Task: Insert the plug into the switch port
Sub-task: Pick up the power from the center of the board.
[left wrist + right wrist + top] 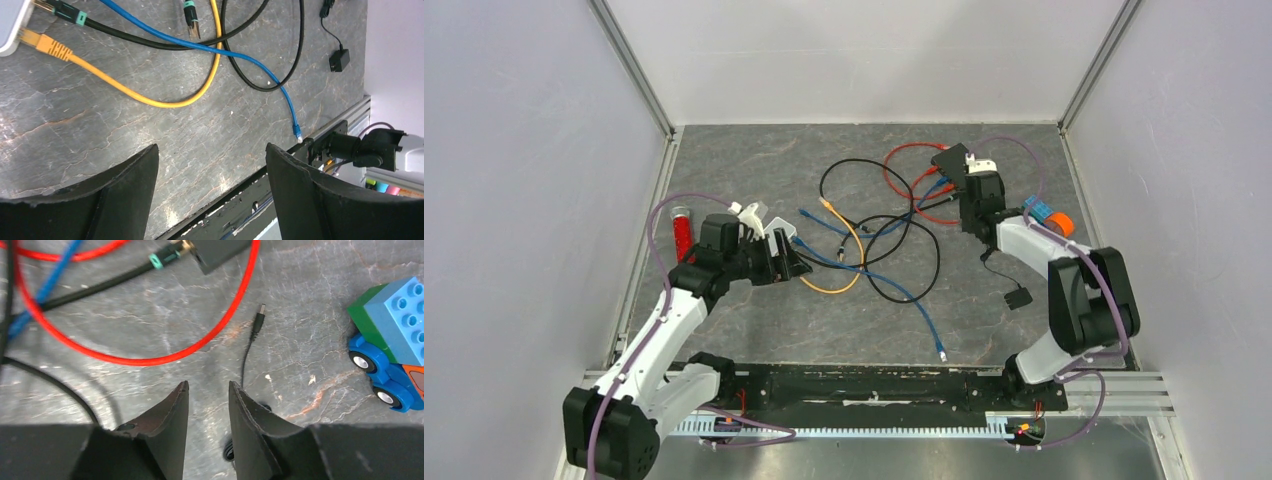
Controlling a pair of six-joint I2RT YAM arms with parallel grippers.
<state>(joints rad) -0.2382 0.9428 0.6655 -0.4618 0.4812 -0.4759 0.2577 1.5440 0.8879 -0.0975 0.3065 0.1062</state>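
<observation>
A black switch [951, 159] lies at the back right, and its corner [216, 249] has a teal-collared plug in it. A small black barrel plug [258, 320] on a thin cable lies loose on the table, just beyond my right gripper [207, 385]. That gripper is slightly open with nothing between its fingers. A white switch [764, 232] at the left has an orange plug [46, 43] in its port. My left gripper [212, 147] hovers wide open and empty over bare table beside it.
Red, blue, black and orange cables tangle across the middle [879, 235]. A loose blue plug [297, 131] lies near the front rail. A black adapter [1017, 297] sits front right. A toy brick truck [390, 347] stands right of the right gripper. A red cylinder [682, 232] lies far left.
</observation>
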